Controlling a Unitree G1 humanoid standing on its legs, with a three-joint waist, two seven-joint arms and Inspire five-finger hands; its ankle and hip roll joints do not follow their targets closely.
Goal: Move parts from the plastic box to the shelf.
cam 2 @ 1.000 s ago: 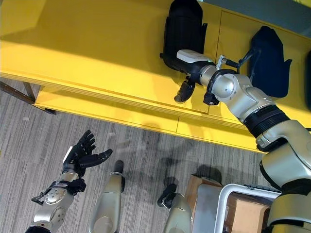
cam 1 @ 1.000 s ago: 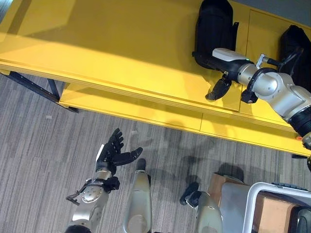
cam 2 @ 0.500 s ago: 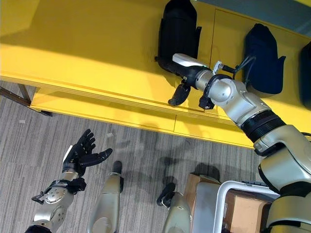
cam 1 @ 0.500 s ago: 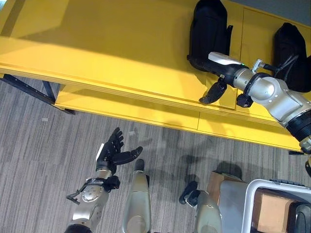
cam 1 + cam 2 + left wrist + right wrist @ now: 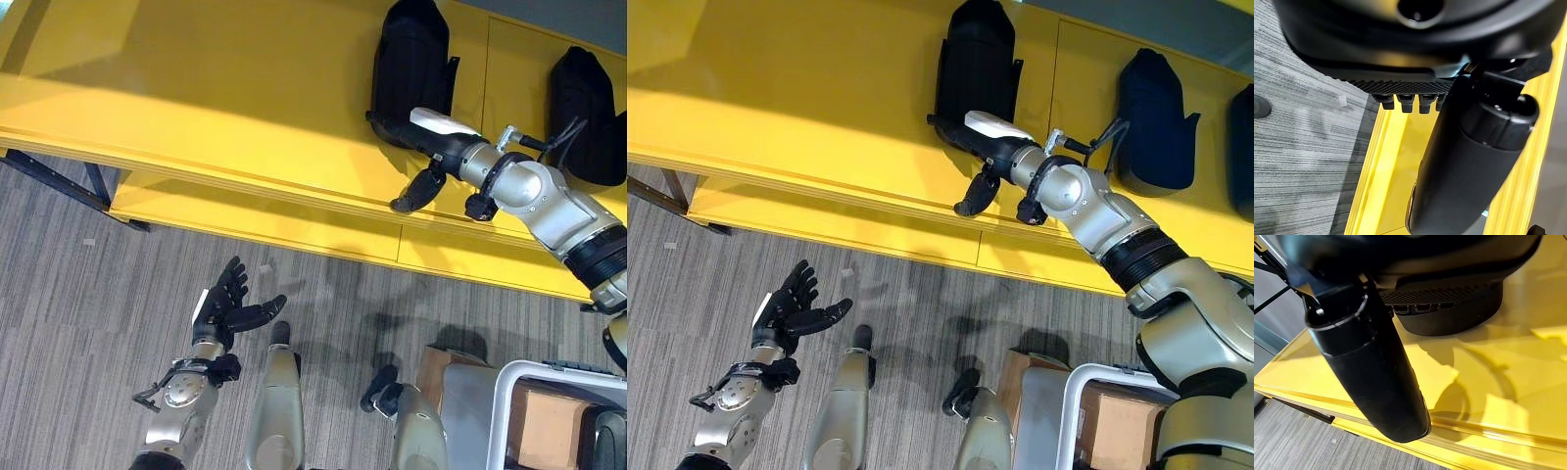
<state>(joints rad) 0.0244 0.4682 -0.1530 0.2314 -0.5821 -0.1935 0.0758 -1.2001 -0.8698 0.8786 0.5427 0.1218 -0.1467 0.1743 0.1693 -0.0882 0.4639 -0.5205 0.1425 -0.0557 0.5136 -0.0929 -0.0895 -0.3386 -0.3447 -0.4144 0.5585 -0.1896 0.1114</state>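
A tall black part (image 5: 411, 59) lies on the yellow shelf (image 5: 216, 88), with a second black part (image 5: 583, 108) further right and a third (image 5: 1244, 147) at the edge. My right hand (image 5: 436, 147) is stretched over the shelf, its straight fingers against the near end of the first part (image 5: 1459, 308). Its thumb (image 5: 1371, 372) sticks out free above the shelf's front edge. My left hand (image 5: 223, 308) hangs low over the grey carpet, open, fingers spread, holding nothing. The white-rimmed plastic box (image 5: 509, 411) stands at the lower right.
A lower yellow board (image 5: 245, 211) runs under the shelf's front edge. The dark metal frame (image 5: 69, 176) slants down at the left. A brown cardboard box (image 5: 441, 372) sits on the carpet beside the plastic box. The shelf's left half is bare.
My right hand has slid a little left along the shelf, and the first black part has shifted left with it. The view has also shifted slightly. My left hand has stayed still.
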